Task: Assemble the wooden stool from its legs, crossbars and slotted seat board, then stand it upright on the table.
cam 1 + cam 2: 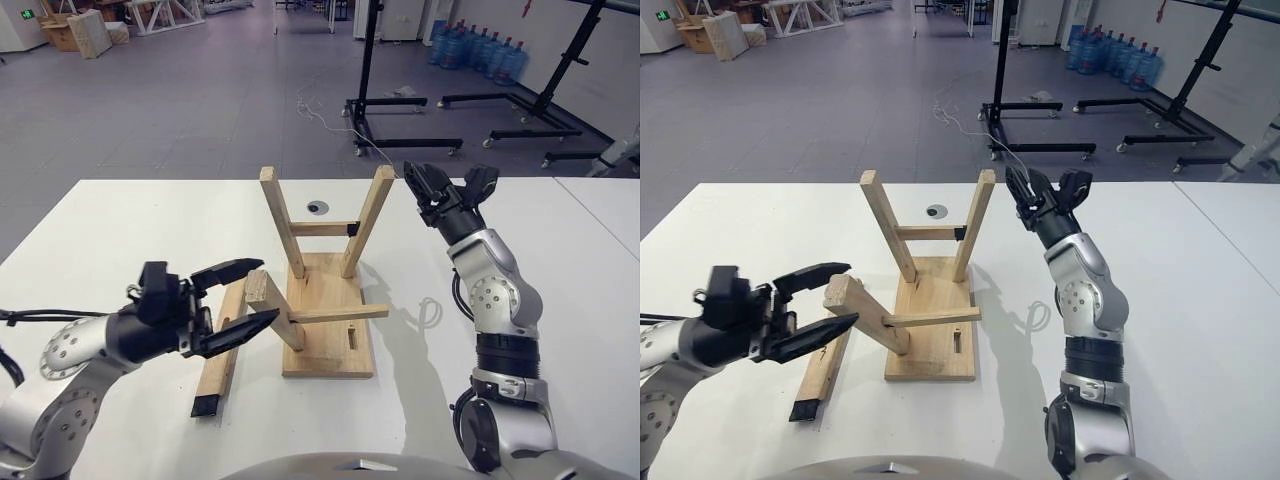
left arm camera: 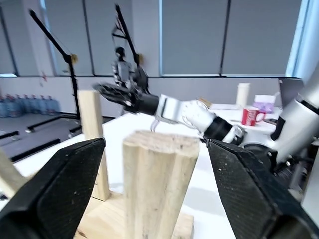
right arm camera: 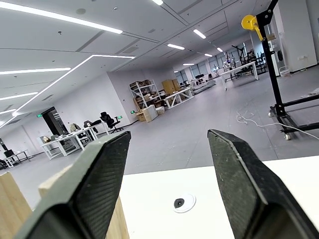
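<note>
Both my claws gape: left gripper (image 1: 268, 288) straddles the tilted pale wooden leg (image 1: 285, 325), right gripper (image 1: 450, 180) near the upright wooden leg (image 1: 368, 220).

My white table (image 1: 110, 230) carries the slotted seat board (image 1: 322, 358), which lies flat near the middle with legs (image 1: 283, 225) rising from it. Just left of it, 1 loose leg (image 1: 220, 365) lies flat, its black-capped end toward me. A round grommet (image 1: 317, 208) sits beyond the board, and a pale cord loop (image 1: 430, 312) lies to its right.
</note>
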`<state>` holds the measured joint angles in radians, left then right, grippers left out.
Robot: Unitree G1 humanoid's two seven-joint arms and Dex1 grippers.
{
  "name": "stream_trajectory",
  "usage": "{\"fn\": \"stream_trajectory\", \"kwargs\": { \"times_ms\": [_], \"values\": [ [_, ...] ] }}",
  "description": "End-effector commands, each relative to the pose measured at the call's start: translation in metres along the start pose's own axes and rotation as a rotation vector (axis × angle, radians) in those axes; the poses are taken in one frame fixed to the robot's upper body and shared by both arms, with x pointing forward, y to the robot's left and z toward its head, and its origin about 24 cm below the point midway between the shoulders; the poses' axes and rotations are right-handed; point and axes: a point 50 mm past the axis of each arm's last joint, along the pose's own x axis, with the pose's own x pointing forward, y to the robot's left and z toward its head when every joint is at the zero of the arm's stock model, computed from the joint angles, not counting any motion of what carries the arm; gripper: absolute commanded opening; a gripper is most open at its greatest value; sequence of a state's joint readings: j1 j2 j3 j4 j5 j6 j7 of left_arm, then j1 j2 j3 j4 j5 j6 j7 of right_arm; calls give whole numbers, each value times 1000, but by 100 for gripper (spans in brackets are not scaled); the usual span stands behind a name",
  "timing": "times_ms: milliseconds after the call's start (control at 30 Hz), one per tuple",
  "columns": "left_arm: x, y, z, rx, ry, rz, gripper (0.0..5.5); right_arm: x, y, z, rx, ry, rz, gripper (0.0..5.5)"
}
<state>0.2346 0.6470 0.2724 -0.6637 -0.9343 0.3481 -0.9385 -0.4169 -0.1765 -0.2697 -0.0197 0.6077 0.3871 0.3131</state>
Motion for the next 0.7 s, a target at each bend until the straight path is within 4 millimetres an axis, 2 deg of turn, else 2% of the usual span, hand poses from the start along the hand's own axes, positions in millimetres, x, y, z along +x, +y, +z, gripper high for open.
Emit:
{"fn": "stream_trajectory", "kwargs": {
  "times_ms": [33,133,200,333,400,467,600,700],
  "values": [
    [-11,2,20,22,-115,54,373,-4,-1,-1,15,-17,-20,284],
    [-20,7,42,31,-269,92,373,-5,-1,0,19,-30,-28,284],
    [-29,14,37,-6,-217,184,373,-5,-1,0,18,-36,-31,284],
    [-42,30,-20,-73,230,468,373,-10,-4,-1,31,-39,-52,284],
    [-36,34,-50,-151,329,569,373,-13,-4,-4,46,-35,-62,284],
    [-24,28,-76,-229,383,601,373,-14,-1,-6,51,-31,-61,284],
    [-17,32,-109,-232,503,824,373,-15,0,-8,58,-38,-67,284],
    [-15,32,-113,-182,531,961,373,-19,0,-9,57,-42,-76,284]
  ]
}}
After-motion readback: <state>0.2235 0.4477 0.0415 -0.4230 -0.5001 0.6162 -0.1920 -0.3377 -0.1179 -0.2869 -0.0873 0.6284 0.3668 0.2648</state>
